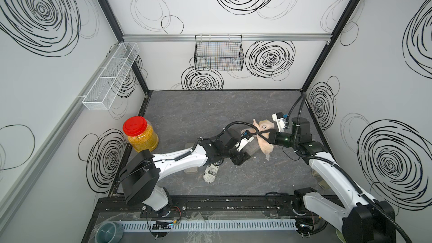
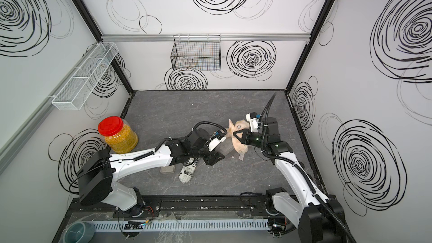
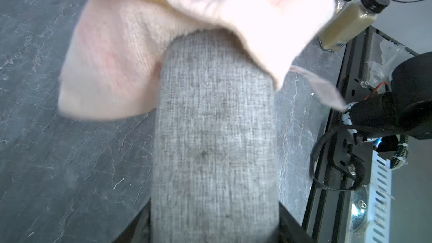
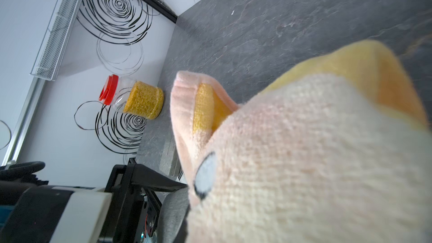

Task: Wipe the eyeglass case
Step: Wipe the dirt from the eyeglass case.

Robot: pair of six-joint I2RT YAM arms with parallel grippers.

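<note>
Eyeglass case [image 3: 215, 136], grey fabric, was seen clamped at one end btwn the jaws of the left gripper [image 1: 244, 156]. The jaws were closed onto it, w/ dark jaw edges showing on either side of the held end in the left wrist view. From that grip the case was carried straight out, its long axis pointed away from the left gripper and toward the right arm. In both top views it was placed right of centre over the table [image 1: 198, 118]. It was lifted clear, not resting.

The right gripper [image 2: 237, 135] was pinched shut on a pink-and-yellow cloth [image 4: 304, 160], w/ its fingertips hidden by the fabric. The cloth was draped over the far end of the case, touching it. The rest of the length, back toward the left gripper, was left bare.

The coming stroke was judged to turn on that layout. The unwiped part lay from the cloth toward the left gripper, so the cloth wd need to be drawn along the long axis and stopped short of the jaws. The right arm was judged the wiper, the left only the holder.

Further out, a newsprint-patterned pouch [image 1: 211, 171] was seen near the left arm. A red-lidded jar [image 1: 141, 134] was seen by the left wall, well apart.
</note>
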